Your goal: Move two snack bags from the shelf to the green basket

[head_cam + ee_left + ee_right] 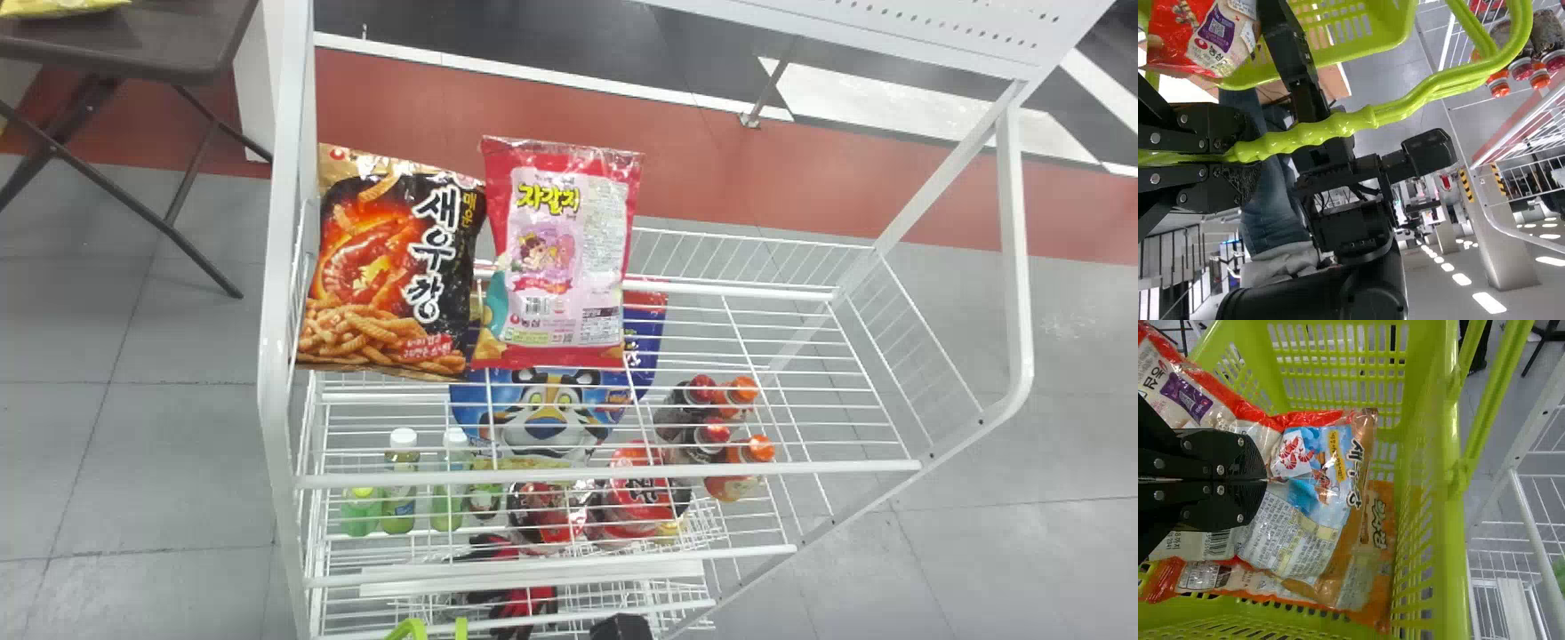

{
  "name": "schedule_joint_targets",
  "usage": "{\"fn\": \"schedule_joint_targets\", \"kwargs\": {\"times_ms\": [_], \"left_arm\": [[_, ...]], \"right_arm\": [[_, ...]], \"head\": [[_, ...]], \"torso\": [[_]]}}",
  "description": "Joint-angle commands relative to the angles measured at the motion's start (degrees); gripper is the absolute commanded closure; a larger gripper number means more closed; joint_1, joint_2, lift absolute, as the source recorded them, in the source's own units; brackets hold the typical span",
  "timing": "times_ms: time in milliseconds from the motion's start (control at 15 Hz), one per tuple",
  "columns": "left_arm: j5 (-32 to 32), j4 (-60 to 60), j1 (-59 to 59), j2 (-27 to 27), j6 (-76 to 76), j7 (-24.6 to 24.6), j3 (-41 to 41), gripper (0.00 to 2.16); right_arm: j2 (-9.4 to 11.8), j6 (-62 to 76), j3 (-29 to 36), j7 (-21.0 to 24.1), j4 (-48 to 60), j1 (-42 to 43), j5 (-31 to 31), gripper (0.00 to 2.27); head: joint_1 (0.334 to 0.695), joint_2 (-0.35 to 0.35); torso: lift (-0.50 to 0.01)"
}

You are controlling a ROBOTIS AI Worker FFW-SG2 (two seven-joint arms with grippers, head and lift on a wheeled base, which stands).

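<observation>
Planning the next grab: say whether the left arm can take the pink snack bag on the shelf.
Probably not: the left gripper is shut on the basket handle, though the pink snack bag looks unobstructed.

The left gripper (pixel 1238 153) is clamped, its two black fingers bearing in from either side. The right arm (pixel 1361 233) is all bulky black joints, bent, with its wrist end reaching past the left one. Down at its tip, the right gripper (pixel 1266 480) has its flat fingers pressed together, edge along edge, both pointing the same way.
</observation>
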State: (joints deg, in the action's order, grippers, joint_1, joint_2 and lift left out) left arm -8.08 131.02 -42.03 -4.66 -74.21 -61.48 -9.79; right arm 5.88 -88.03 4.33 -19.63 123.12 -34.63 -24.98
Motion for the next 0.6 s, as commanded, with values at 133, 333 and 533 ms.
{"fn": "schedule_joint_targets", "kwargs": {"times_ms": [133,333,533], "left_arm": [[0.09,-0.15,0.02,0.00,0.07,0.22,-0.23,2.15],[0.17,-0.15,0.11,0.00,0.07,0.40,-0.50,2.15],[0.17,-0.15,0.19,0.00,0.07,0.40,-0.50,2.15]], "right_arm": [[0.01,-2.05,5.51,1.79,9.33,-2.98,-0.25,0.03],[0.01,-2.05,9.64,1.52,16.36,-3.16,-1.74,0.05],[-0.60,-2.05,12.63,-3.40,22.69,-4.65,-1.92,0.05]], "head": [[0.695,-0.350],[0.695,-0.350],[0.695,-0.350]], "torso": [[-0.016],[-0.016],[-0.016]]}}
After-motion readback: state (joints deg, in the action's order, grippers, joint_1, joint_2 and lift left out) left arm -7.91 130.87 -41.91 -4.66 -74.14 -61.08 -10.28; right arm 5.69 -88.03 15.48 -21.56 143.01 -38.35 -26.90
